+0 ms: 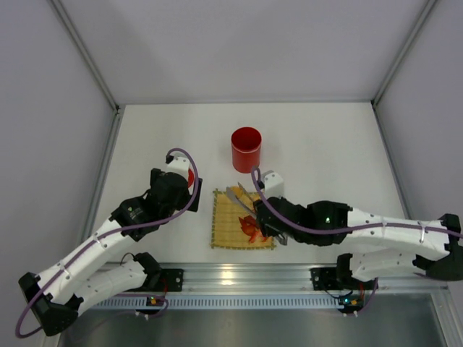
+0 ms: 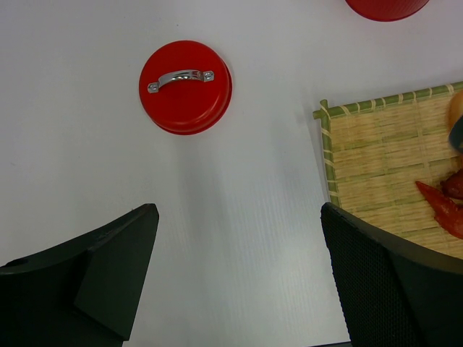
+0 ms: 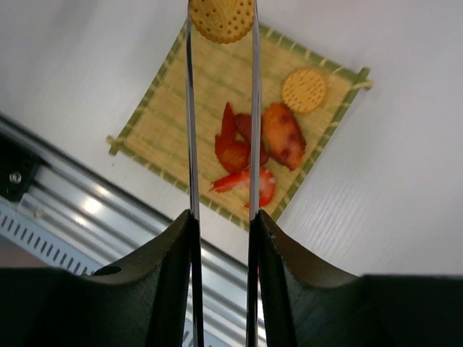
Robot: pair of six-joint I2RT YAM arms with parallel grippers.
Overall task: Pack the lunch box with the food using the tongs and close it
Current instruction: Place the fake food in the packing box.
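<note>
Barely begun: one slice is in the tongs, and the box is open and waiting

The right claw (image 3: pixel 221 217) is closed on the tongs (image 3: pixel 189 130) and presses their two thin arms together. At the tips the tongs pinch a round orange slice (image 3: pixel 221 18), which is over the far edge of the mat (image 3: pixel 181 94). I cannot tell if the slice is lifted or rests on the mat.

The rest of the food lies on the mat: a second round slice (image 3: pixel 304 89), some red pieces (image 3: pixel 231 148) and a brown piece (image 3: pixel 282 141) close together near the middle.

The lunch box (image 1: pixel 246 150) stands upright on the tabletop (image 2: pixel 253 181), just beyond the mat, with no cover on it. From above its inside looks only red, so I judge that no food is packed yet, but the view is small.

The lid (image 2: pixel 185 87) lies flat on the tabletop to the left of the mat, with its silver handle up. The left claw (image 2: pixel 237 213) is wide open above the tabletop near the lid and holds nothing.

I judge that almost everything is left to do: carry this slice to the box, bring the other pieces one by one, and then put the lid on.
</note>
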